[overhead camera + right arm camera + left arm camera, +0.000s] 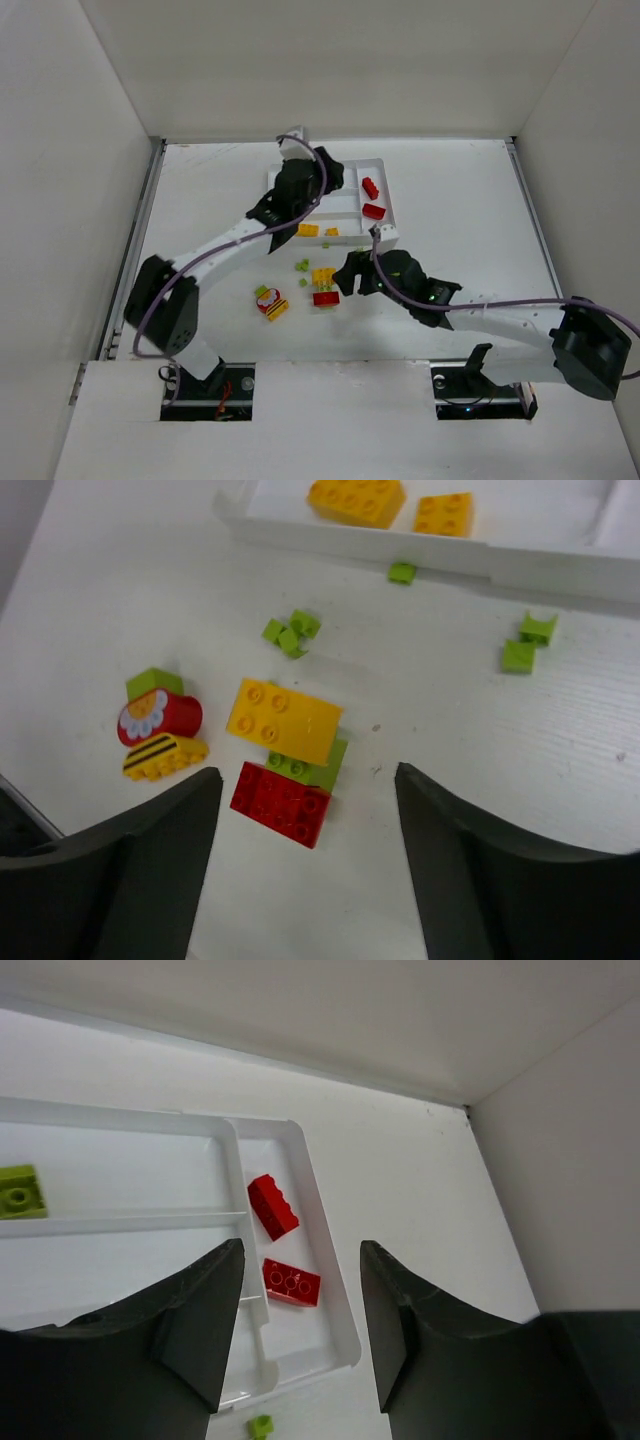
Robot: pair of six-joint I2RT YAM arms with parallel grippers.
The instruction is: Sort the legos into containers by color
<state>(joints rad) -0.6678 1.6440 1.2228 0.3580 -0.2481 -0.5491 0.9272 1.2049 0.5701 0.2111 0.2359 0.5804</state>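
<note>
The white tray (pixel 388 203) lies at the back centre. Two red legos (pixel 272 1205) (pixel 292 1282) lie in its crosswise slot, a lime green one (pixel 20 1192) in a long slot, and two yellow ones (pixel 356 498) (pixel 444 513) in the near slot. My left gripper (pixel 300 1248) hovers part open high over the tray's back middle, holding nothing. My right gripper (pixel 308 773) is open well above the table, next to a stacked clump: yellow (pixel 285 720) over green (pixel 315 770) over red (pixel 280 802). Nothing sits between its fingers.
A second clump (pixel 270 300) lies to the left: a red cylinder with a flower face (pixel 160 717), a striped yellow piece (pixel 165 757) and a green bit. Tiny green bricks (pixel 290 635) (pixel 528 645) (pixel 402 572) are scattered in front of the tray wall (pixel 450 555).
</note>
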